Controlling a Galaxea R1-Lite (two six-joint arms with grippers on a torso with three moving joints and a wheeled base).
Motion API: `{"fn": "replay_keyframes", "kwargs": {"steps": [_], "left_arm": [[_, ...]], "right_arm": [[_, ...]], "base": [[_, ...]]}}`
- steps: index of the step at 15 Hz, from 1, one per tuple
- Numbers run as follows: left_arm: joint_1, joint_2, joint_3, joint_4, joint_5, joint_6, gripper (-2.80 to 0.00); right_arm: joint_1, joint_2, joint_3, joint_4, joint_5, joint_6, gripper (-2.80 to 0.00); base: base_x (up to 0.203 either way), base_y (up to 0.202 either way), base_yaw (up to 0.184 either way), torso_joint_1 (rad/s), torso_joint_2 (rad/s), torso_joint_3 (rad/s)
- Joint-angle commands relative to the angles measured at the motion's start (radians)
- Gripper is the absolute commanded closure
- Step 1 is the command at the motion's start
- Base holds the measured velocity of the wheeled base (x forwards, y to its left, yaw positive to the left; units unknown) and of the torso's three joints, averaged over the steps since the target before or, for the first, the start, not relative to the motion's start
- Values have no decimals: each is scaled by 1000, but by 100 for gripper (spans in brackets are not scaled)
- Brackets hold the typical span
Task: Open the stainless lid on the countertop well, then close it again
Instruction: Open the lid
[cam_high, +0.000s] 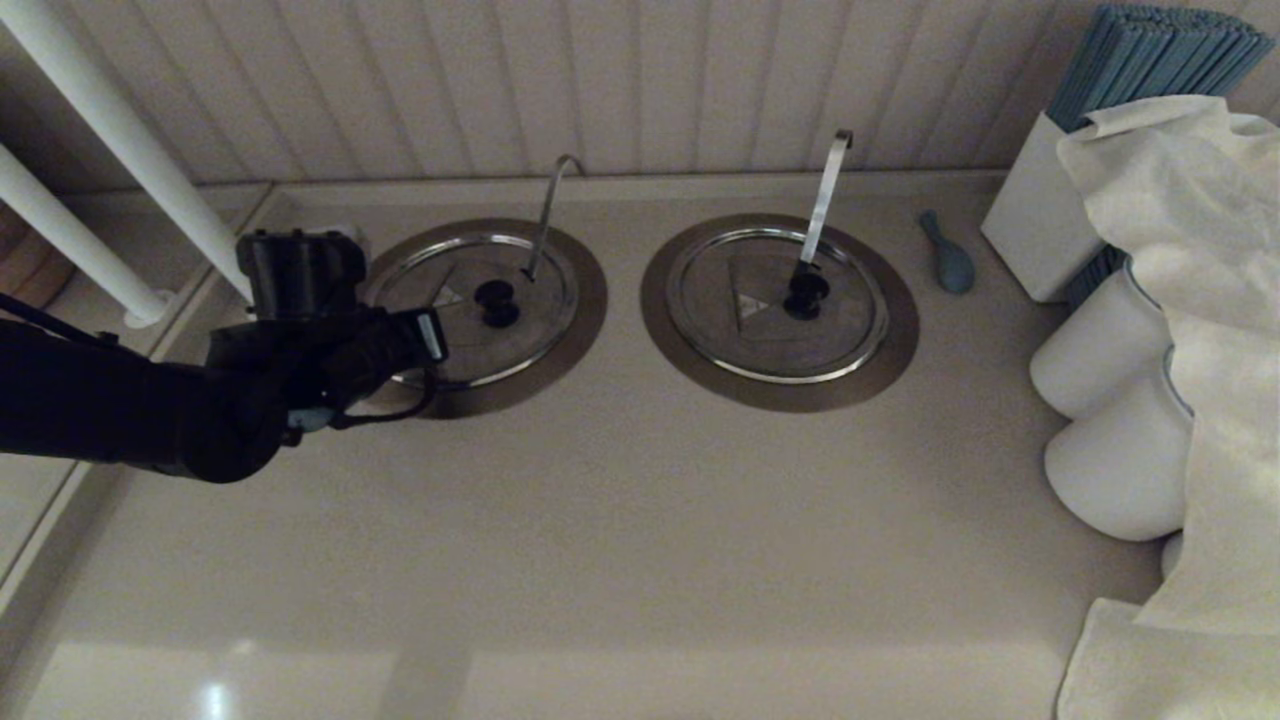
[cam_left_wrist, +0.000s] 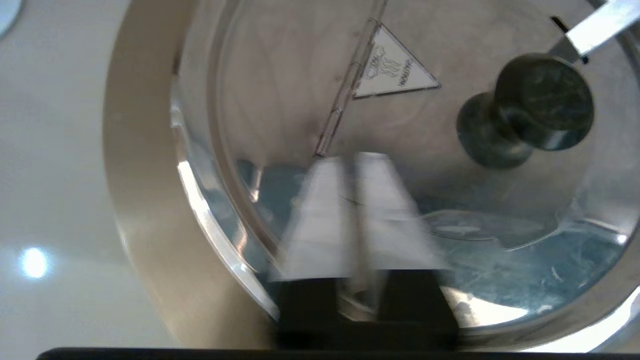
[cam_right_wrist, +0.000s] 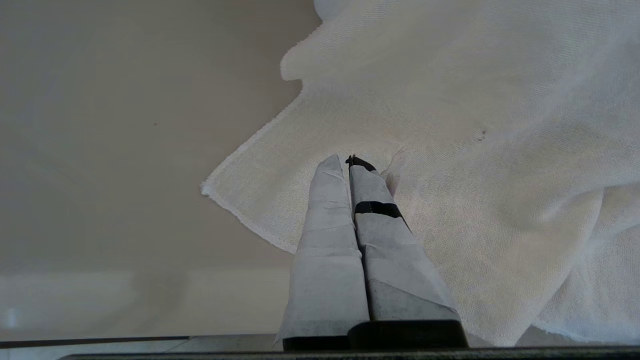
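The left gripper (cam_left_wrist: 356, 165) hovers over the near edge of the stainless lid (cam_high: 470, 310), jaws pressed together and empty. The black knob (cam_left_wrist: 530, 107) sits beyond them, off to one side. The right gripper (cam_right_wrist: 348, 162) rests closed over a white cloth (cam_right_wrist: 475, 150).

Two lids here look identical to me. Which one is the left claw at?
The stainless lid on the robot's left, with the slim hook-topped handle. The left claw, shut, is over its rim; the twin lid with the broader slanted handle stands apart.

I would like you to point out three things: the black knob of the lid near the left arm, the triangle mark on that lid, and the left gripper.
black knob (cam_left_wrist: 542, 102), left wrist view, its round top.
triangle mark (cam_left_wrist: 392, 75), left wrist view, its middle.
left gripper (cam_left_wrist: 357, 162), left wrist view, between the fingertips.
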Motion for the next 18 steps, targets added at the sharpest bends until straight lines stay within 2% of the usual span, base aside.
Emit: {"fn": "replay_keyframes", "kwargs": {"steps": [1, 3, 4, 9, 18], "left_arm": [[-2, -16, 10, -3, -1, -3, -280], [-17, -1, 27, -12, -47, -10, -280], [-26, 6, 47, -53, -78, -21, -280], [-54, 114, 91, -373, -95, -13, -280], [-112, 237, 27, -402, -98, -2, -280]], "right_arm": [[0, 2, 0, 0, 1, 0, 0], [0, 2, 0, 0, 1, 0, 0], [0, 2, 1, 0, 1, 0, 0], [0, 2, 0, 0, 1, 0, 0], [0, 2, 0, 0, 1, 0, 0]], "base": [[0, 0, 0, 0, 0, 0], [0, 0, 0, 0, 0, 0], [0, 0, 0, 0, 0, 0], [0, 0, 0, 0, 0, 0], [0, 0, 0, 0, 0, 0]]}}
